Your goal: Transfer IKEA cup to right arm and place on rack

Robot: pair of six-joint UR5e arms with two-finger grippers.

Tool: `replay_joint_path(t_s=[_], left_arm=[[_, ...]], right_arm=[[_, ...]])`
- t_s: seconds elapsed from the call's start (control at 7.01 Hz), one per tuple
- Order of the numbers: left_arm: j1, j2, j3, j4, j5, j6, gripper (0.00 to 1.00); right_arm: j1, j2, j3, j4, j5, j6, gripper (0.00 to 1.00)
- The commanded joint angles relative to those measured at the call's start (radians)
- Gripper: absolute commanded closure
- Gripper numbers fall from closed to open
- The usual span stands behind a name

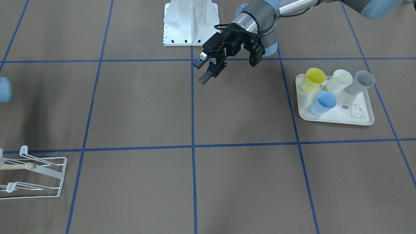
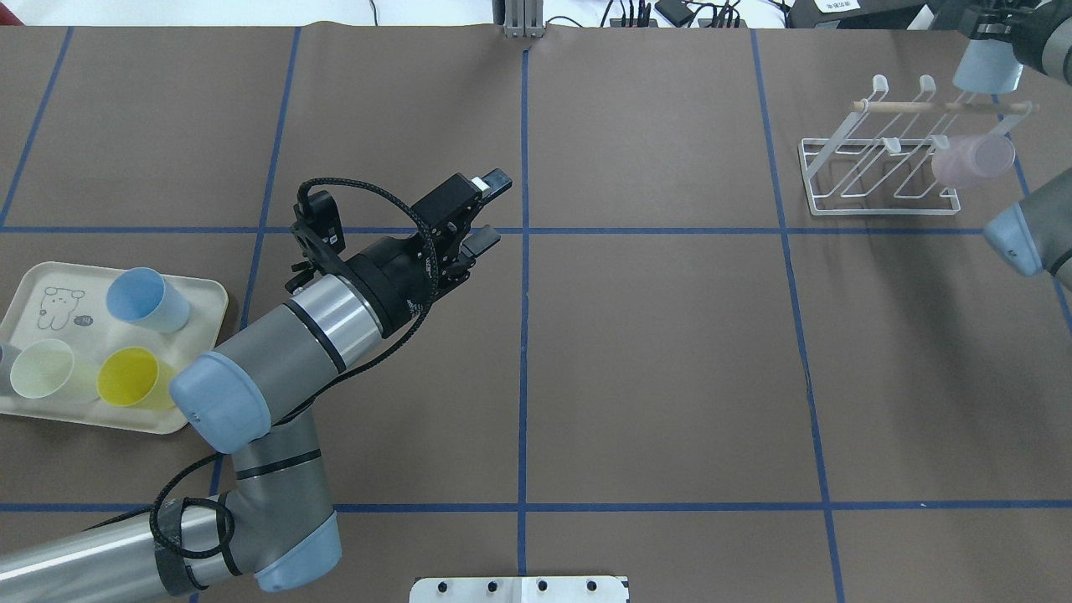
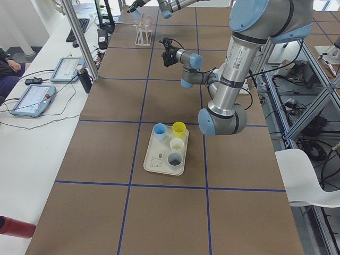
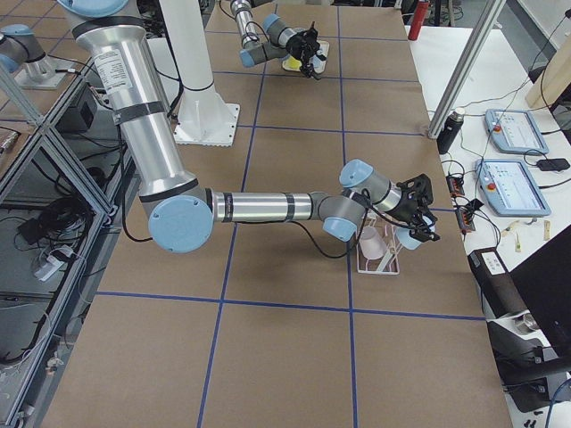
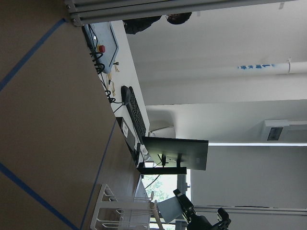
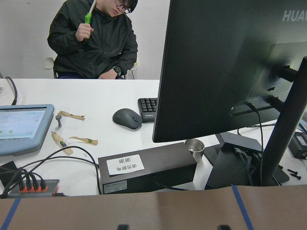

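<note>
Overhead exterior view puts the rack (image 2: 879, 159) at about 2 o'clock on the table. A pale-blue IKEA cup (image 2: 988, 69) sits at the rack's upper prong row, close by the right-hand part of the wooden dowel (image 2: 904, 106). A pink cup (image 2: 976, 157) hangs on a lower prong just below it.

The right gripper (image 4: 419, 227) is at the pale-blue IKEA cup, and in the exterior right view its fingers reach down beside it. The right wrist view shows only two fingertip ends set apart at the bottom edge, with no cup visible between them. This gripper is most likely clamped on the cup.

The left gripper (image 2: 492, 211) stands near the table's centre, slightly toward 10 o'clock. Its jaws are spread with nothing between them, and it is well apart from the rack. The rabbit-print tray (image 2: 201, 306) at 8 o'clock holds a blue cup (image 1: 323, 103), a yellow cup (image 1: 313, 79), a cream cup (image 1: 339, 81) and a grey cup (image 1: 360, 82).

Assessment: the hand-over looks complete, and the step in hand is placement on the rack. The next move calls for seating the cup mouth-down over the free upper prong so that the prong carries it. The fingers should then part and draw away, clear of the wooden dowel and the pink cup.
</note>
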Motion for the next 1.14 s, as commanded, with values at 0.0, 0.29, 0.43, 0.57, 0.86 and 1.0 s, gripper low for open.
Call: replay_joint_path(t_s=[0.0,0.29,0.43,0.57,0.86,1.0], left_arm=[[0.001,0.002,0.005,0.000,0.001,-0.002,0.01],[0.001,0.002,0.014,-0.005,0.000,-0.002,0.01],[0.001,0.002,0.014,-0.005,0.001,-0.002,0.01],[0.001,0.004,0.016,-0.006,0.000,-0.002,0.01],[0.001,0.002,0.014,-0.006,0.000,-0.004,0.01],[0.001,0.002,0.014,-0.006,0.000,-0.002,0.01]], right_arm=[[-0.001,-0.001,-0.016,0.002,-0.020,-0.002,1.00],[-0.035,-0.002,-0.016,0.003,-0.097,-0.002,1.00],[-0.044,-0.004,-0.016,0.003,-0.111,-0.002,1.00],[-0.044,-0.004,-0.016,0.005,-0.111,-0.002,1.00],[-0.044,-0.008,-0.015,0.005,-0.109,-0.002,0.52],[-0.043,-0.008,-0.013,0.006,-0.109,0.000,0.01]])
